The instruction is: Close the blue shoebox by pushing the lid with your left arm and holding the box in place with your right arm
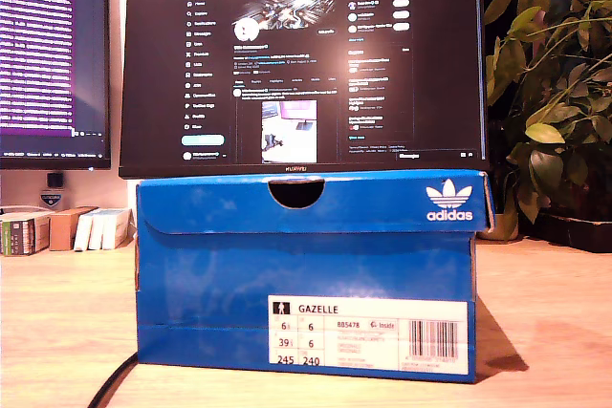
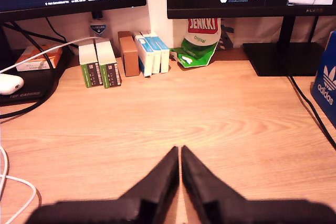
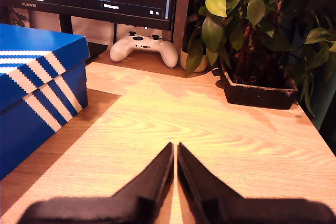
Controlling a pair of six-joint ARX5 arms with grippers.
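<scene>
The blue adidas shoebox [image 1: 306, 274] stands in the middle of the exterior view on the wooden desk [image 1: 57, 332], its lid [image 1: 306, 203] lying down over the box. A corner of the shoebox [image 2: 326, 85] shows in the first wrist view; its striped side [image 3: 37, 98] fills one edge of the second wrist view. My first gripper [image 2: 180, 153] is shut, hovering over bare desk apart from the box. My second gripper [image 3: 175, 149] is also shut with nothing in it, beside the box and not touching it. Neither arm shows in the exterior view.
Two monitors [image 1: 306, 64] stand behind the box. Small cartons [image 2: 126, 56] and a green bag [image 2: 197, 45] line the wall, with cables [image 2: 16, 182] and a mouse [image 2: 8, 83] nearby. A white game controller [image 3: 143, 48] and a potted plant [image 3: 257, 51] sit near the second gripper.
</scene>
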